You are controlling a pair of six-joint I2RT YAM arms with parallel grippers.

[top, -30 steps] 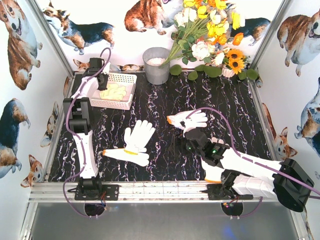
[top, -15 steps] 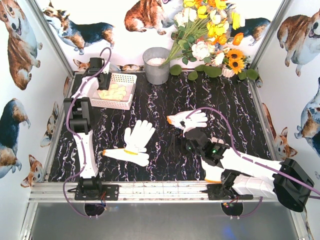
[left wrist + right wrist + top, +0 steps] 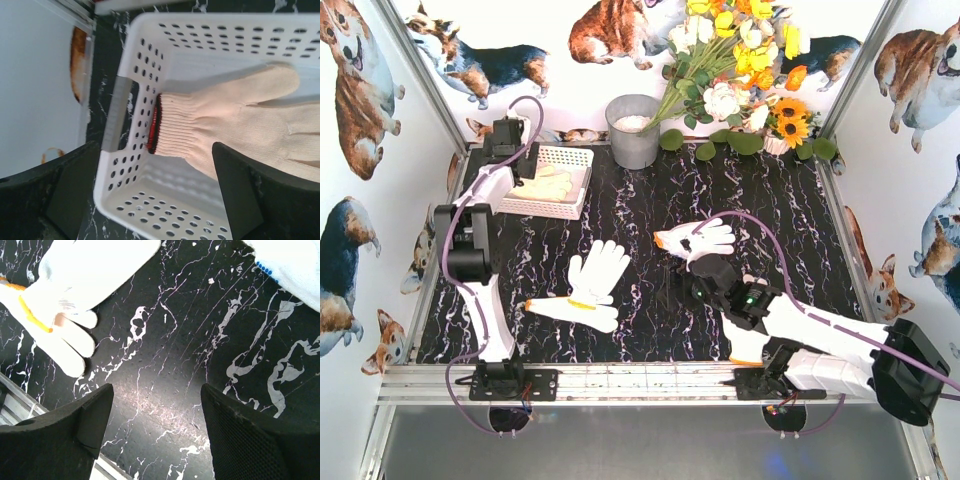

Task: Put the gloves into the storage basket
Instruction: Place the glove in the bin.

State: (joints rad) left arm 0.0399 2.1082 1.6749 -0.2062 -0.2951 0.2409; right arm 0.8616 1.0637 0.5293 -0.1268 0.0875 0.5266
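Glove (image 3: 240, 125): cream knit, red-edged ribbed cuff, in basket (image 3: 150, 65) | left tool (image 3: 157, 187), right tool (image 3: 157, 415): spread, empty

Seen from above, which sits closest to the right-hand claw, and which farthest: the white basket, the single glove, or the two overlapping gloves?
1. single glove, just beyond the right gripper, toward the back.
2. two overlapping gloves, to its left, mid-table.
3. white basket, in the far left corner.
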